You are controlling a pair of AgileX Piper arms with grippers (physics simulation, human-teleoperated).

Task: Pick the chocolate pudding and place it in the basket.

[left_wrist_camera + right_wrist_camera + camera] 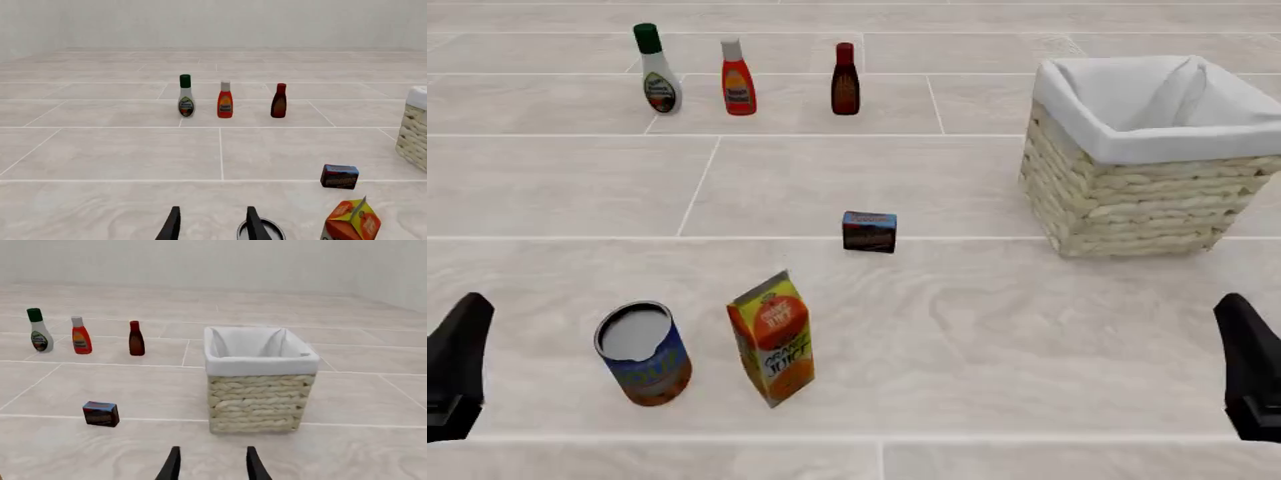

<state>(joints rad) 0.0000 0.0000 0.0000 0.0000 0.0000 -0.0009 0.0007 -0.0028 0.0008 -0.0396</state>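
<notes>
The chocolate pudding (869, 231) is a small dark brown box lying on the table near its middle, also seen in the left wrist view (339, 176) and the right wrist view (101, 413). The basket (1134, 190), woven straw with a white lining, stands at the right, apart from the pudding; the right wrist view faces its front wall (253, 400). My left gripper (457, 365) waits at the near left edge, its fingers open and holding nothing (212, 217). My right gripper (1252, 365) sits at the near right edge, open too (211, 455). Both are far from the pudding.
An orange juice carton (774, 338) and a closed can (643, 352) stand near the front, left of centre. Three bottles line the far left: a white one with a green cap (658, 68), a red one (738, 77) and a dark brown one (845, 79).
</notes>
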